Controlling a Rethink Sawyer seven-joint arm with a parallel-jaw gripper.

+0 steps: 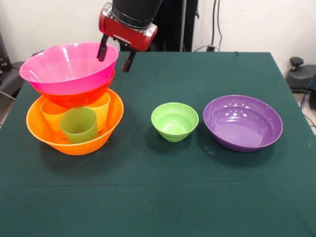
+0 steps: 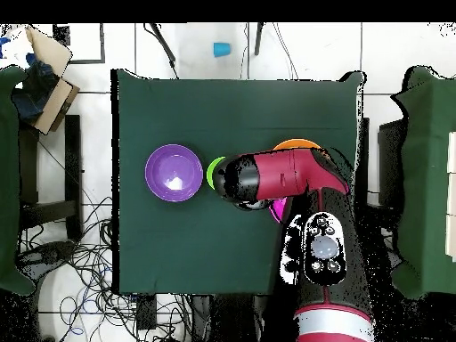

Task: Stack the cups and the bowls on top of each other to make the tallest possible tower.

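The tower stands at the left of the front view. Its base is the large orange bowl (image 1: 74,144), holding a green cup (image 1: 79,125), a yellow cup (image 1: 102,111) and an orange cup (image 1: 51,116). A red-orange bowl (image 1: 74,98) rests on the cups, and the large pink bowl (image 1: 66,66) sits tilted on top. My gripper (image 1: 116,55) is open at the pink bowl's far right rim, one finger over the rim and one outside it. A small light green bowl (image 1: 175,121) and a purple bowl (image 1: 243,122) stand apart on the cloth. The crimson bowl is not visible.
The green table cloth (image 1: 163,197) covers the table. In the overhead view my arm (image 2: 285,178) hides the tower except the orange rim (image 2: 294,142) and a bit of the pink bowl; the purple bowl (image 2: 173,173) shows beside it. A blue cup (image 2: 221,49) lies on the floor beyond the table.
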